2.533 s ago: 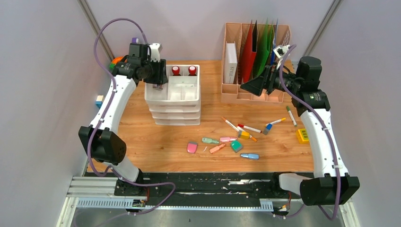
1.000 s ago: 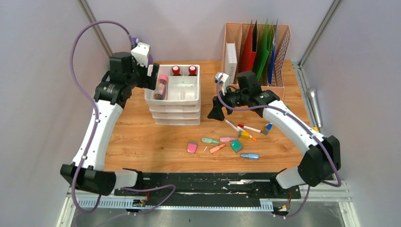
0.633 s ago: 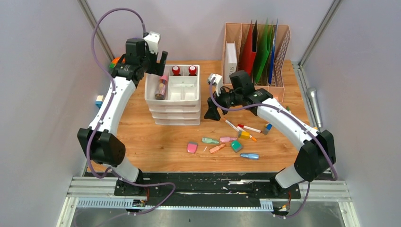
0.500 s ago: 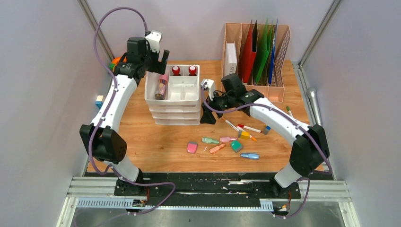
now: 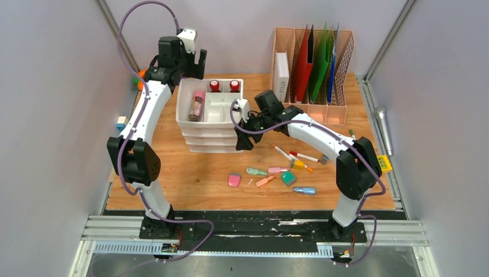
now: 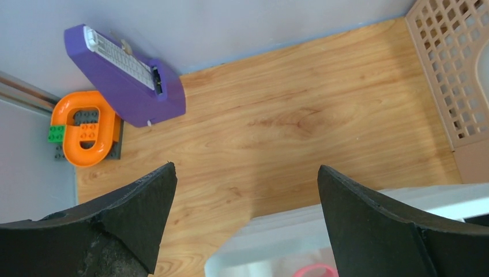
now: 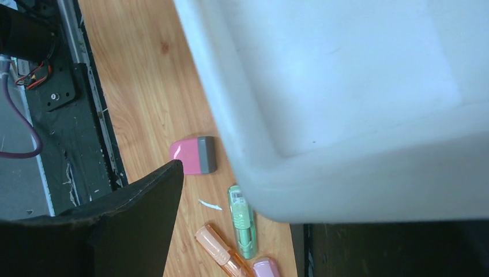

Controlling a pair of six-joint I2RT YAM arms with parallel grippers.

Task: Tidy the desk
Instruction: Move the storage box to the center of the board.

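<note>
On the wooden desk (image 5: 190, 167) stands a white stack of drawers (image 5: 212, 124) with an open top tray. A pink-capped bottle (image 5: 198, 104) lies in the tray's left compartment, and two red-capped bottles (image 5: 214, 86) stand at its back. My left gripper (image 5: 193, 62) hovers open and empty above the tray's back-left corner, over bare wood (image 6: 277, 115). My right gripper (image 5: 241, 138) is at the stack's right front corner. In the right wrist view the white tray's corner reaches partly into the space between the jaws. One finger (image 7: 115, 225) stands a little off it; the other is mostly hidden behind it.
Loose items lie in front of the stack: a pink eraser (image 5: 234, 180), green highlighter (image 5: 256, 171), orange highlighter (image 5: 265, 181), teal eraser (image 5: 288, 178) and markers (image 5: 304, 157). A file holder (image 5: 311, 69) stands back right. A purple stapler (image 6: 124, 78) and an orange brick piece (image 6: 83, 127) sit back left.
My left gripper let go of the pink-capped bottle in the tray, then rose and moved back. My right arm swung left from the file holder to the drawer stack, its jaws narrowing.
</note>
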